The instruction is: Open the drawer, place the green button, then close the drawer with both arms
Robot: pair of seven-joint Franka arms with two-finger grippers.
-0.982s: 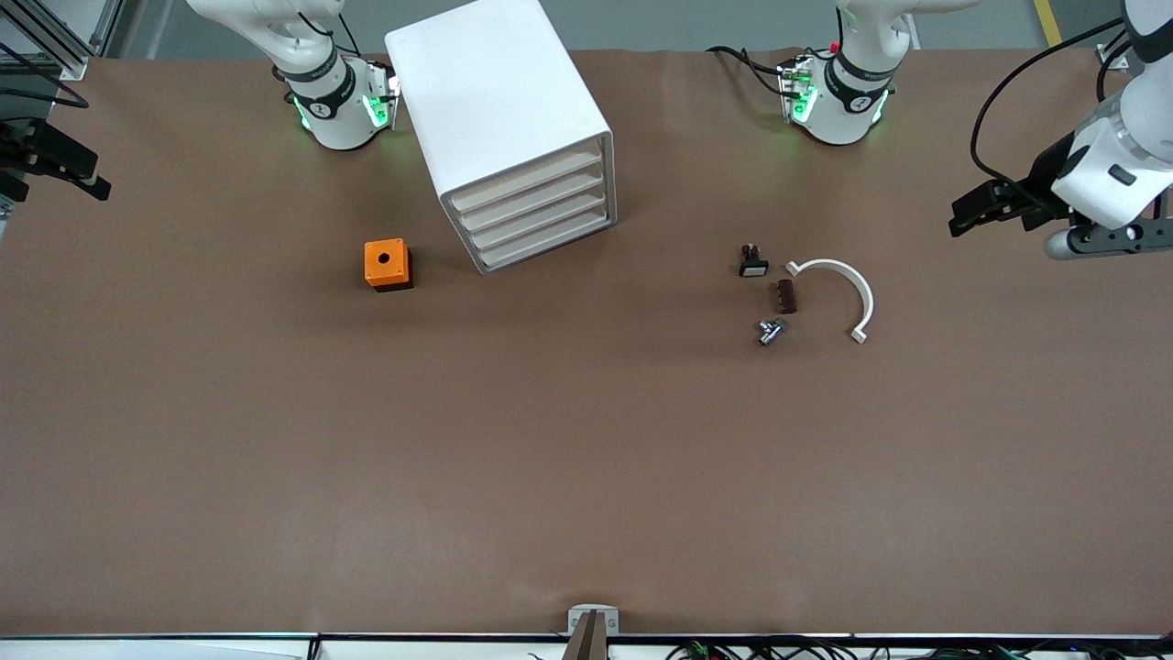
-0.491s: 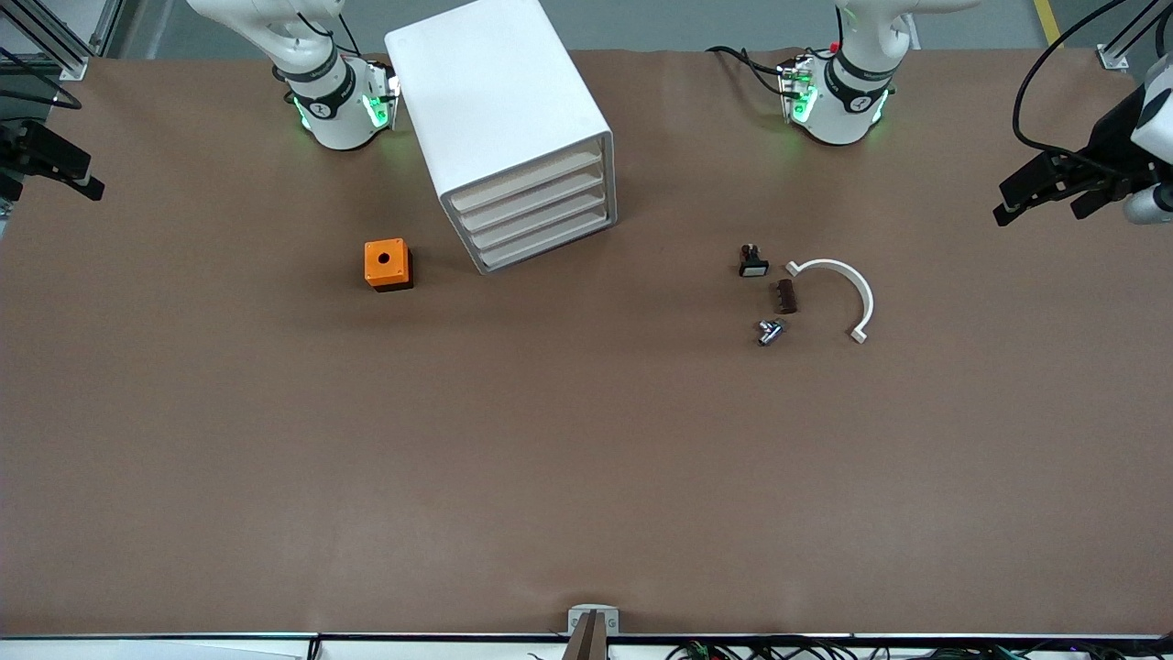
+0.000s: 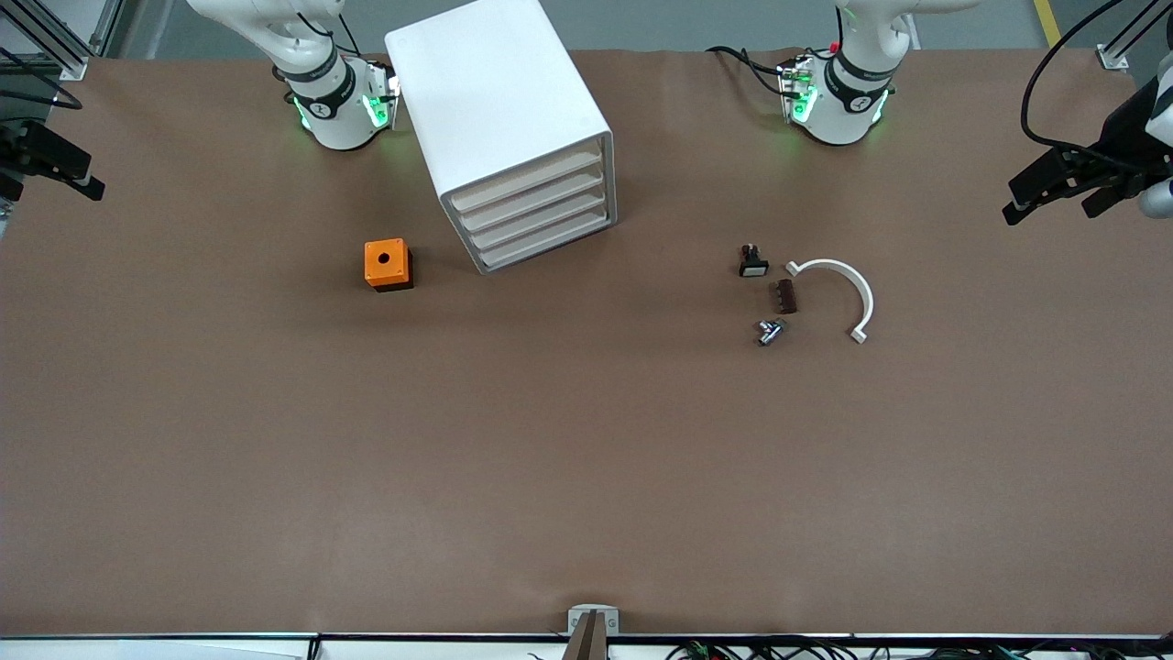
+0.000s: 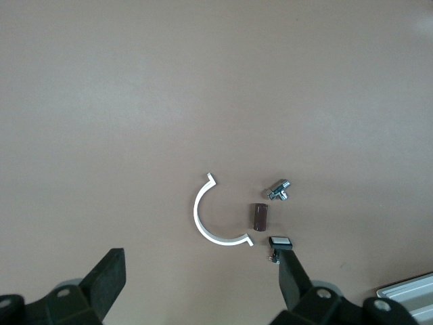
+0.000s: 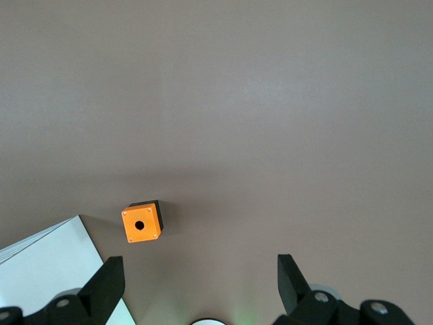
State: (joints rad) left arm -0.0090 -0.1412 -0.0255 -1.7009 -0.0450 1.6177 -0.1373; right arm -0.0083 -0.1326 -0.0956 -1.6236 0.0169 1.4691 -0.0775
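Observation:
The green-capped button is not in view in any frame. The white drawer cabinet [image 3: 513, 137] stands near the right arm's base with all its drawers [image 3: 541, 215] shut; a corner of the cabinet shows in the left wrist view [image 4: 409, 292] and part of it in the right wrist view [image 5: 40, 267]. My left gripper [image 3: 1054, 194] is open and empty, high over the table's edge at the left arm's end; it also shows in the left wrist view [image 4: 199, 271]. My right gripper [image 3: 46, 174] is open and empty over the right arm's end; it also shows in the right wrist view [image 5: 199, 271].
An orange box with a hole [image 3: 387, 264] [image 5: 141, 222] sits beside the cabinet. Toward the left arm's end lie a black-and-white switch [image 3: 753, 263] [image 4: 280, 242], a brown cylinder [image 3: 783, 296], a metal fitting [image 3: 770, 332] and a white arc [image 3: 848, 293] [image 4: 206, 220].
My left gripper has risen and drawn back toward the table's edge at the left arm's end. My right gripper has shifted slightly. Nothing on the table has moved.

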